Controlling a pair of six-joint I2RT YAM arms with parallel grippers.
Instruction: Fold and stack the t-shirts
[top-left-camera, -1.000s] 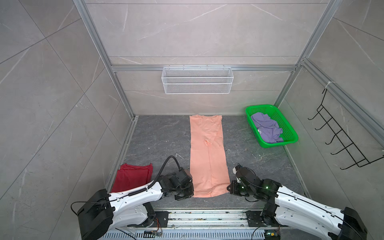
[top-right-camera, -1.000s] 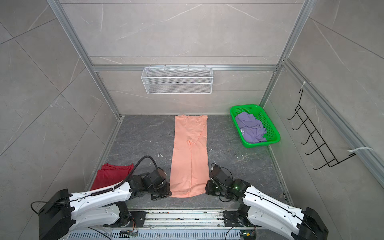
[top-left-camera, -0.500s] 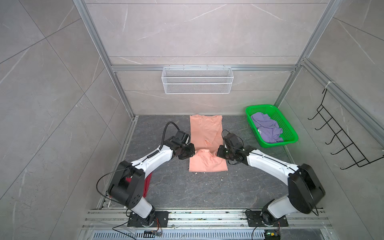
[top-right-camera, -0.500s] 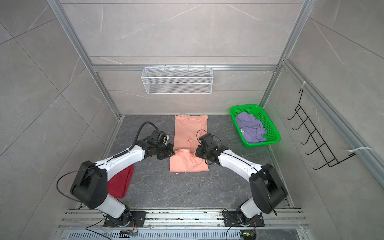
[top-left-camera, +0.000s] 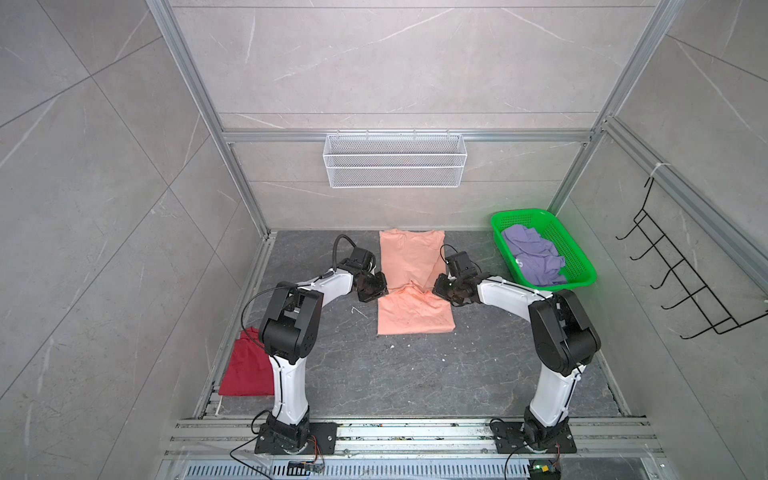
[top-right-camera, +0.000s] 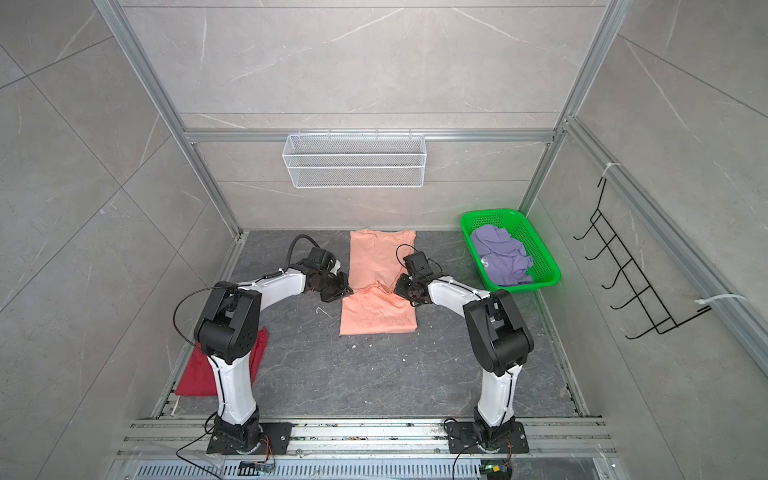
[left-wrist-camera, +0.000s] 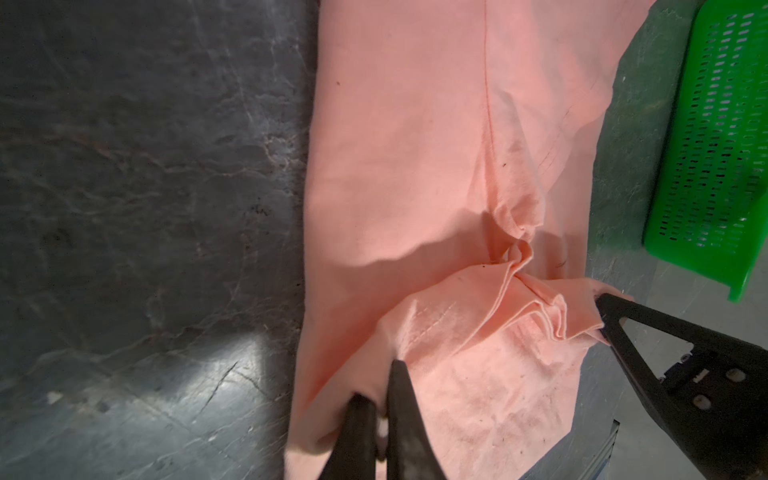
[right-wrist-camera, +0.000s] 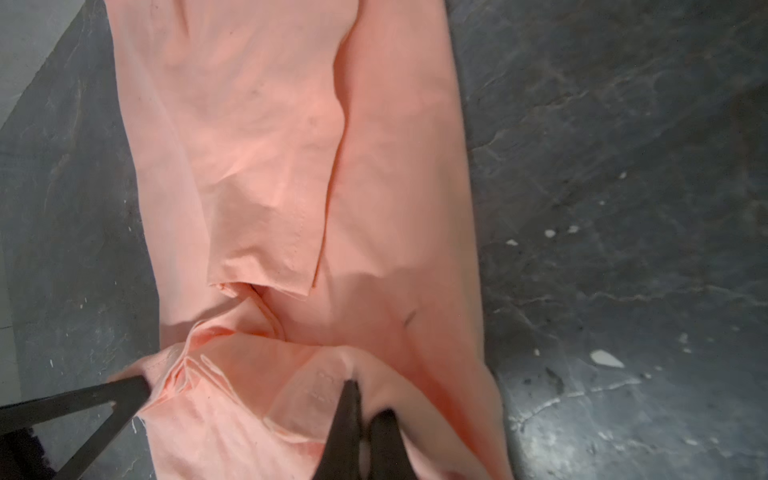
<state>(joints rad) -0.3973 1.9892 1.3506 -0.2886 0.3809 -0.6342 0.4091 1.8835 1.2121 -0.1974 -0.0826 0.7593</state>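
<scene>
Looking down in both top views, I see the peach-orange t-shirt (top-left-camera: 411, 266) (top-right-camera: 376, 316) lying as a long strip in the middle of the dark tabletop (top-left-camera: 395, 374), with its far end near the back wall. Its near part is doubled over itself, and the edge of this upper layer stands a little lifted and wrinkled at about the middle of the strip.

The left pincer (top-left-camera: 383, 291) (left-wrist-camera: 380, 386) is closed together on the left corner of that lifted edge; in the left wrist view the cloth (left-wrist-camera: 415, 145) is pinched between the two black fingers. The right pincer (top-left-camera: 436, 286) (right-wrist-camera: 368, 399) is clamped in the same way on the right corner, with peach cloth (right-wrist-camera: 270, 124) squeezed between its fingers.

The dark red t-shirt (top-left-camera: 245, 370) (top-right-camera: 195, 376) lies flat at the near left edge of the tabletop, partly behind the left arm. The lavender t-shirt (top-left-camera: 534, 257) (top-right-camera: 500, 255) is crumpled inside the green basket (top-left-camera: 521, 212) (top-right-camera: 490, 212) at the far right corner.
</scene>
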